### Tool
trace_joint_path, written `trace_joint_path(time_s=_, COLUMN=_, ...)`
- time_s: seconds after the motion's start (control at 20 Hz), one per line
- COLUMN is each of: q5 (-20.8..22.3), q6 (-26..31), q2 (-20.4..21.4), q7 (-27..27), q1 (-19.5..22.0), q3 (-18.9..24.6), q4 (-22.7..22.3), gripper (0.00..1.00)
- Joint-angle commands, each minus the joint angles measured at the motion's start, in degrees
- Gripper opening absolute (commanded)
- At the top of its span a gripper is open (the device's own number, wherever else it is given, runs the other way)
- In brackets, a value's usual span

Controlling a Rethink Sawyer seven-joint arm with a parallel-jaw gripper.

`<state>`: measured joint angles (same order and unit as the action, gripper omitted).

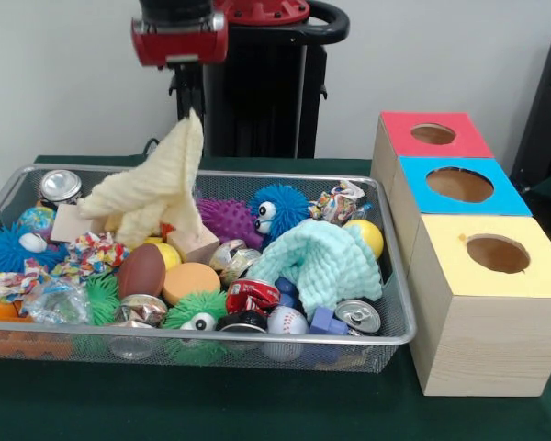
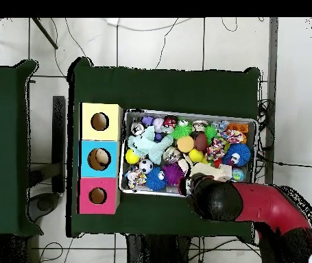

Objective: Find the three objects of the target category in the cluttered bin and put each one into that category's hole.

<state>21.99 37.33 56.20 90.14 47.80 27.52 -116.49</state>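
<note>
The wire-mesh bin (image 1: 211, 338) is full of mixed toys, cans and cloths; it also shows in the overhead view (image 2: 186, 114). My gripper (image 1: 188, 108) hangs over the middle of the bin's far side, shut on the top corner of a pale yellow knitted cloth (image 1: 156, 197). The cloth is pulled up into a peak and its lower end still rests on the clutter. In the overhead view my arm's wrist (image 2: 214, 198) covers the gripper. Three wooden boxes stand beside the bin, each with one hole: red top (image 1: 434, 134), blue top (image 1: 459, 186), yellow top (image 1: 496, 254).
In the bin lie a mint knitted cloth (image 1: 326, 262), a blue spiky ball with eyes (image 1: 277, 211), a purple spiky ball (image 1: 228, 219), a brown football (image 1: 141, 269), a baseball (image 1: 286, 320), a red can (image 1: 253, 294) and silver cans (image 1: 358, 315). The robot's black pedestal (image 1: 257, 92) stands behind.
</note>
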Motion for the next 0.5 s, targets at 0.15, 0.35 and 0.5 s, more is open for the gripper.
trace_joint_path(time_s=0.15, q5=-8.9, q6=18.8, q2=15.6, q7=-0.8, q1=-6.0, q3=1.6, q4=2.3, gripper=0.0)
trace_joint_path(time_s=0.35, q5=-8.9, q6=23.2, q2=16.0, q7=0.6, q1=-8.4, q3=1.0, q4=5.5, gripper=0.0)
trace_joint_path(time_s=0.5, q5=-9.0, q6=26.1, q2=16.6, q7=0.8, q1=-9.6, q3=0.6, q4=7.2, gripper=0.0)
